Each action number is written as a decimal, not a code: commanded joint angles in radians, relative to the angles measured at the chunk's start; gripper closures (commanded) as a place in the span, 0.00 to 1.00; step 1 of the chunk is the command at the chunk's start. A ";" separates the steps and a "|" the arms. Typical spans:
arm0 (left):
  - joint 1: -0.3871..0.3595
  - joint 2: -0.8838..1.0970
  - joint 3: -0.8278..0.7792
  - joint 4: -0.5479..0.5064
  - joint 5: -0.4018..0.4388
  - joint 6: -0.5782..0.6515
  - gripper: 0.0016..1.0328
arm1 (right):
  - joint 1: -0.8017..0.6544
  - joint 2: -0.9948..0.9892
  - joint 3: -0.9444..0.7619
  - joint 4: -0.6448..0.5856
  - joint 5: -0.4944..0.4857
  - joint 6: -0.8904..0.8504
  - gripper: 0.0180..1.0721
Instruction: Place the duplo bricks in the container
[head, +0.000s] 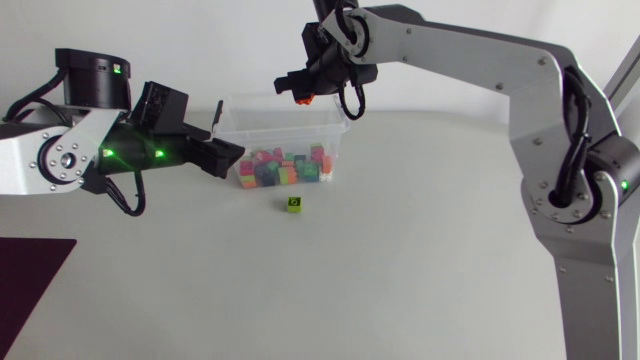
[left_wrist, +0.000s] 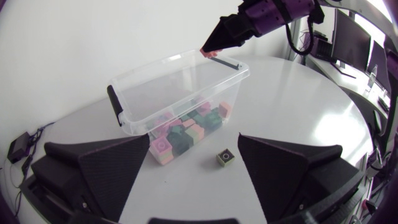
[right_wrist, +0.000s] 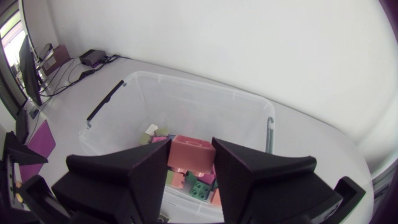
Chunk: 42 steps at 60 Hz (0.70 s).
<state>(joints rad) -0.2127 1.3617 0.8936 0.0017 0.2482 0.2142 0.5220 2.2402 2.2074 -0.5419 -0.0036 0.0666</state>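
Observation:
A clear plastic container (head: 331, 131) stands at the back middle of the table with several coloured duplo bricks (head: 283, 168) in it. My right gripper (head: 299, 97) hangs over its far right corner, shut on a red brick (right_wrist: 191, 154) that shows between its fingers (right_wrist: 134, 171) in the right wrist view. One green brick (head: 293, 203) lies alone on the table in front of the container. My left gripper (head: 226, 146) is open and empty just left of the container. In its wrist view the green brick (left_wrist: 226, 157) and the container (left_wrist: 143, 81) lie ahead of its fingers (left_wrist: 109, 168).
A dark maroon mat (head: 28, 285) lies at the table's front left corner. The container has black clip handles (left_wrist: 114, 101) on its short ends. White table surface (head: 380, 270) stretches in front of and to the right of the green brick.

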 joint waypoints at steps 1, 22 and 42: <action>-0.001 -0.023 -0.028 -0.005 -0.003 0.021 0.04 | 0.006 0.030 0.049 0.010 0.007 -0.011 0.71; 0.003 -0.042 -0.027 -0.019 -0.003 0.021 0.04 | 0.023 0.141 0.282 -0.139 0.016 -0.021 0.03; 0.003 -0.036 -0.013 -0.065 -0.004 0.022 0.04 | -0.005 0.179 0.652 -0.718 -0.012 -0.007 0.04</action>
<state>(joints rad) -0.2127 1.3338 0.8814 -0.0551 0.2482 0.2184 0.5323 2.4947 2.9231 -1.2053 -0.0021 0.0559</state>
